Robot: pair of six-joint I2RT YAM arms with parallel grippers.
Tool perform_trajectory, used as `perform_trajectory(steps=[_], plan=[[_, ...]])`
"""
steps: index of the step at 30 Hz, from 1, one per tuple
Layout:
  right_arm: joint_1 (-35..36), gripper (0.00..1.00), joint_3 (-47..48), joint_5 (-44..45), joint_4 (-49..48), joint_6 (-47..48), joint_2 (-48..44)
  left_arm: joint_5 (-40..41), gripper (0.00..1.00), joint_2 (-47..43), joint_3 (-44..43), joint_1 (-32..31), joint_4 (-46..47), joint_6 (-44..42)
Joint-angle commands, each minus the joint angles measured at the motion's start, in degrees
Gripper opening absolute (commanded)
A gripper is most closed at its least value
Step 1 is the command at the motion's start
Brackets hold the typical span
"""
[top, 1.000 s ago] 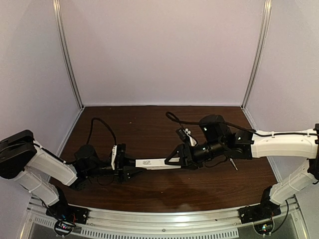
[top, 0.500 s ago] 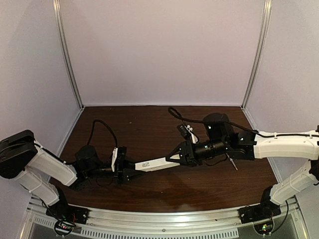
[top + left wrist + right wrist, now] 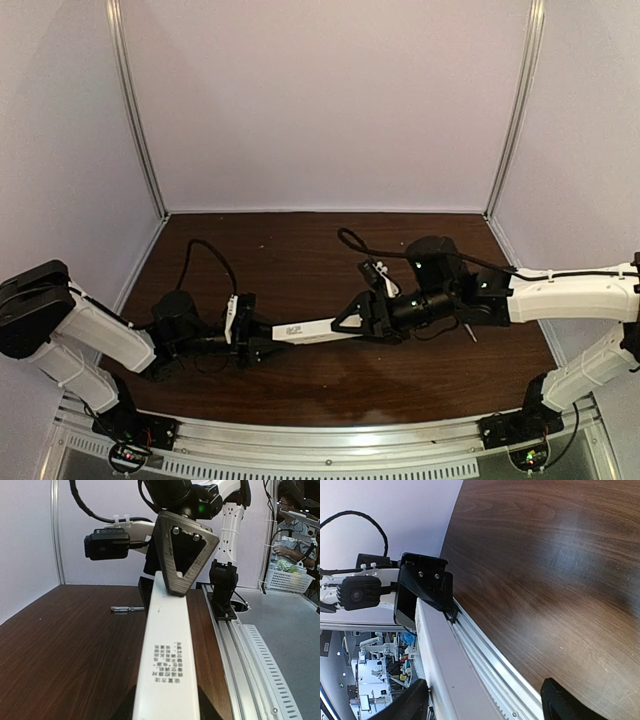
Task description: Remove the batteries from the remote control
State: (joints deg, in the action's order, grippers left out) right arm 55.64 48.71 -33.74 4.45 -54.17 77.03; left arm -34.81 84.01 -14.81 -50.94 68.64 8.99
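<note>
over the dark counter [image 3: 300, 385], our left claw [image 3: 262, 338] grips the remote control [image 3: 312, 326]; our right claw [image 3: 348, 320] gapes open at its other end.

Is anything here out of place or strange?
Nothing looks spilled or damaged. The remote control is clamped at one end by the left fingers, while the right fingers stand wide around the other end. No batteries show.
</note>
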Motion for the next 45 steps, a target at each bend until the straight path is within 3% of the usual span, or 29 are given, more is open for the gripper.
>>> perform_trajectory(steps=[1,5,14,35,45], plan=[[0.44,0.86,1.15,1.96,4.00,1.29,-1.16,-0.62,0.00,0.23,-2.40,0.06,0.93,-1.87],[0.44,0.92,2.90,2.33,6.04,1.52,-0.92,-0.23,0.00,-0.14,-3.06,0.06,-2.17,-3.43],[0.46,0.92,8.15,2.48,12.83,2.84,2.15,0.27,0.00,-0.64,-4.36,-0.03,-7.83,-6.38],[0.44,0.61,9.48,1.92,16.82,4.75,6.55,4.93,0.00,-0.25,-6.55,-1.79,-13.46,-8.44],[0.28,0.55,5.08,1.65,14.17,4.78,4.68,4.03,0.00,-0.42,-6.45,-1.76,-12.64,-8.29]])
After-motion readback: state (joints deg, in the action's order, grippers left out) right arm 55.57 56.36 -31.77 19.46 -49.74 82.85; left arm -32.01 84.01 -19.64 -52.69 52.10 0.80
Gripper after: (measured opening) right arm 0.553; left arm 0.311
